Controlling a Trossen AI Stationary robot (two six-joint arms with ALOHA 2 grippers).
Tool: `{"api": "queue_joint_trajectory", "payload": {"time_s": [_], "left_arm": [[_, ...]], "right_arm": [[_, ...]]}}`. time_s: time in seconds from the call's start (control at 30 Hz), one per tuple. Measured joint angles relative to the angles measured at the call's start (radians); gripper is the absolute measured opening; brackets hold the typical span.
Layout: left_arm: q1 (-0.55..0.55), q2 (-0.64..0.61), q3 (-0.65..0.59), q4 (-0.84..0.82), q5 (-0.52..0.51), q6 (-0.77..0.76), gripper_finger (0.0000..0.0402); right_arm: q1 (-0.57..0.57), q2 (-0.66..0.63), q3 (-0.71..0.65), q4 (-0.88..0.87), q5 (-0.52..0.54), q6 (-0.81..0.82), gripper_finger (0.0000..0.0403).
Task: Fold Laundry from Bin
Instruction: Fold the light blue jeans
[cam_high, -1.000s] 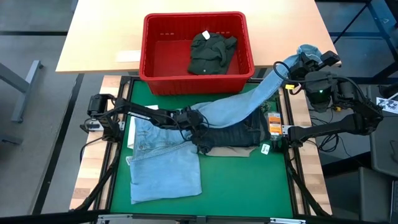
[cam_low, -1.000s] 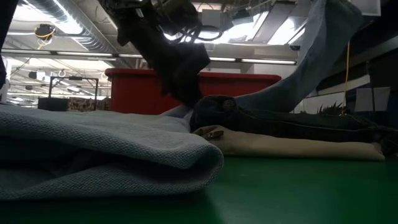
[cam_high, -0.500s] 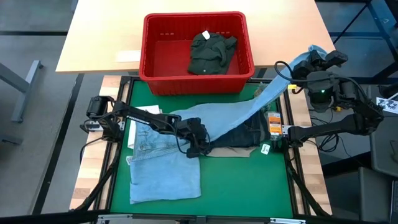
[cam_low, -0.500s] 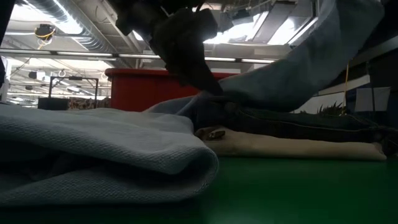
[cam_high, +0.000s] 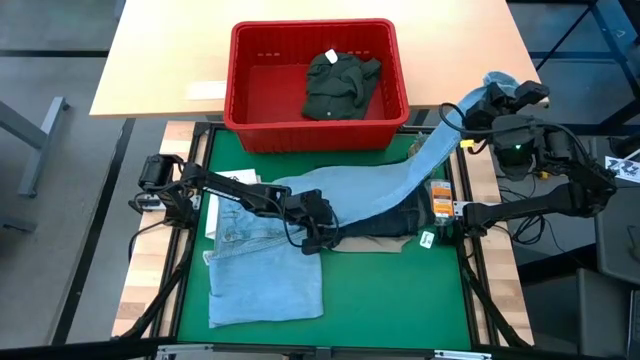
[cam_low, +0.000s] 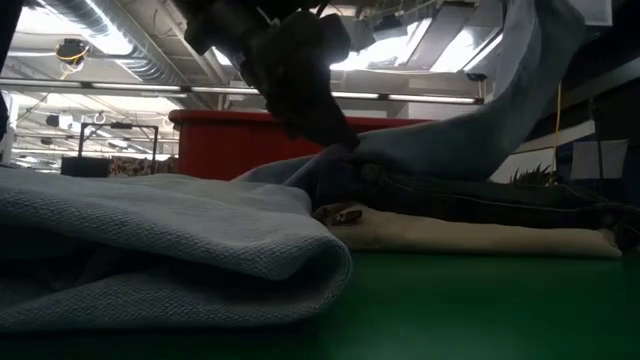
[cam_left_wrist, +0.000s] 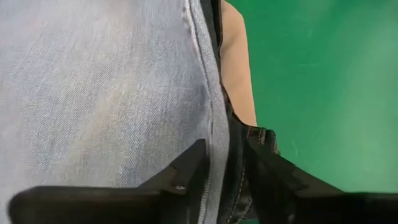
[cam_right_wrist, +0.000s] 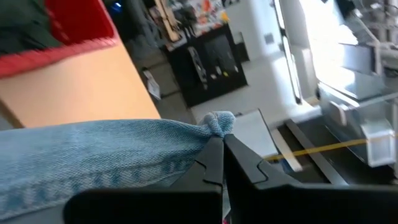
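A pair of light blue jeans (cam_high: 385, 180) runs from the middle of the green mat up to my right gripper (cam_high: 492, 95), which is shut on it, raised past the table's far right corner. Its lower part lies over folded dark navy jeans (cam_high: 395, 215), which rest on beige trousers (cam_low: 480, 237). My left gripper (cam_left_wrist: 224, 146) is open at the stack's left end, one finger on the light denim beside its seam, the other over the navy jeans. Another light blue piece (cam_high: 265, 275) lies folded near left. A dark olive piece (cam_high: 340, 82) lies in the red bin (cam_high: 250, 120). My left gripper points slanting down at the light jeans' seamed edge (cam_left_wrist: 208, 118); whether its fingers (cam_left_wrist: 186, 171) still touch the cloth I cannot tell. My right gripper pinches the bunched end of the jeans leg (cam_right_wrist: 217, 123) between its two fingers. That end is lifted clear, and the leg slopes down from it to the mat, drawn fairly straight.
The bin stands on the wooden table beyond the mat's far edge. Small orange and white tags (cam_high: 440, 200) lie at the mat's right rim. Bare green mat (cam_high: 400, 290) lies near right. The black frame (cam_high: 470, 250) borders the mat.
My left gripper has gone a little toward the table's near edge and risen slightly, turning as it went. The lower part of the raised light jeans has spread out flatter toward the left over the navy stack. The leg's end has stayed up in my right gripper.
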Motion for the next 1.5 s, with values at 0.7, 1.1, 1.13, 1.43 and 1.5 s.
{"api": "queue_joint_trajectory", "payload": {"time_s": [0.7, 1.1, 1.13, 1.43, 1.5], "left_arm": [[0.005, -0.052, 0.0, 0.125, 0.008, 0.192, 0.0164], [0.017, -0.362, 0.001, -0.129, -0.137, 0.193, 0.0164], [0.016, -0.39, 0.001, -0.163, -0.139, 0.191, 0.0164], [0.01, -0.502, 0.001, -0.32, -0.152, 0.079, 0.0164], [0.014, -0.497, 0.0, -0.372, -0.174, 0.05, 0.0164]], "right_arm": [[0.0, 0.088, 0.0, 0.201, -1.032, 0.242, 0.0001], [0.004, 0.391, 0.0, 0.182, -1.42, 0.356, 0.0001], [0.009, 0.421, 0.0, 0.182, -1.426, 0.365, 0.0001], [0.075, 0.677, 0.0, 0.192, -1.441, 0.375, 0.0001], [0.095, 0.716, -0.001, 0.196, -1.426, 0.375, 0.0001]]}}
